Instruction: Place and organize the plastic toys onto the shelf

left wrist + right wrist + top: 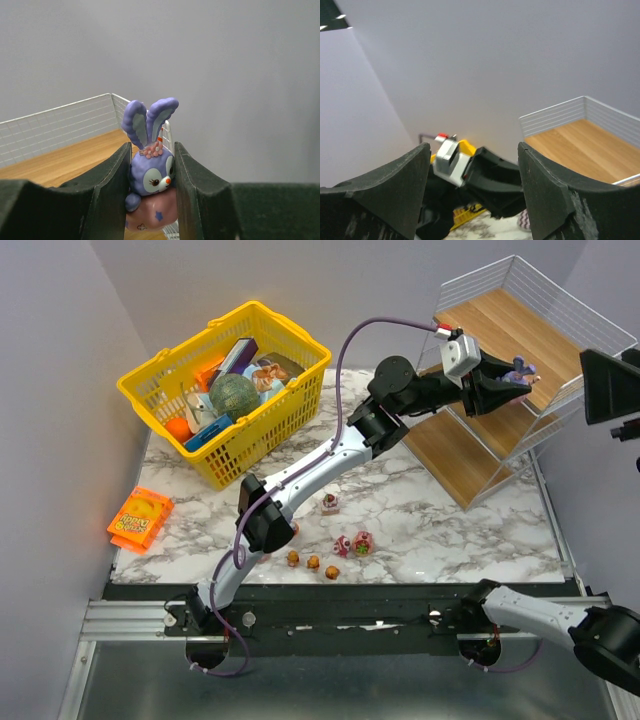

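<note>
1. My left gripper (152,147) pinches one purple bunny (151,176), upright, up at the shelf's (515,330) top tier.
2. The left wrist view shows its face; only the overhead view shows most of the loose toys.
3. My left arm stretches far forward and to the right; my right gripper (472,147) gapes, empty.
4. On the marble table (450,530): three orange bears (314,562), three pink rounded toys (342,545).

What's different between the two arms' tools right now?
The left tool is clamped on a purple bunny, held upright; the right tool stands open and empty. The left tool is over the shelf; the right tool hangs beside it. Both are black and raised well off the table.
</note>
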`<act>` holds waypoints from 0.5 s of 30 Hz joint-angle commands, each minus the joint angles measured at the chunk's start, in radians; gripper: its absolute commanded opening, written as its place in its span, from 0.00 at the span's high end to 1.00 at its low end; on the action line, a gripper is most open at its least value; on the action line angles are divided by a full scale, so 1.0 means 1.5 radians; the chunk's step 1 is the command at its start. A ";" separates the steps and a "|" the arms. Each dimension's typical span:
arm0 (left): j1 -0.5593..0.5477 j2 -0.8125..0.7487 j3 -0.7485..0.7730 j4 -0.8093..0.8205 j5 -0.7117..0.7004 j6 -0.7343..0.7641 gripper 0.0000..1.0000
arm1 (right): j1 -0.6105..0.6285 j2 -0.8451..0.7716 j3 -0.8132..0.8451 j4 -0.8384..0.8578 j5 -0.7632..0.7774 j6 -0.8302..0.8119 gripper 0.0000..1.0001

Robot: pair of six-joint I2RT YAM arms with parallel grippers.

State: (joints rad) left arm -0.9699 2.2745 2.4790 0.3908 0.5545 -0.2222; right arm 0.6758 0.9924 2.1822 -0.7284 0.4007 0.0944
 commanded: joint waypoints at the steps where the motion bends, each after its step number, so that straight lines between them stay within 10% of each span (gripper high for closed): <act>1: 0.002 0.007 0.012 0.040 0.004 0.030 1.00 | 0.004 0.113 0.092 -0.090 0.133 -0.112 0.25; 15: 0.014 -0.067 -0.078 0.005 0.008 0.055 1.00 | -0.154 0.289 0.228 -0.187 -0.101 -0.064 0.20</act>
State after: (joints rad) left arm -0.9619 2.2719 2.4065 0.4004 0.5552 -0.1764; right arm 0.5297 1.4143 2.4714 -0.9691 0.4202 -0.0429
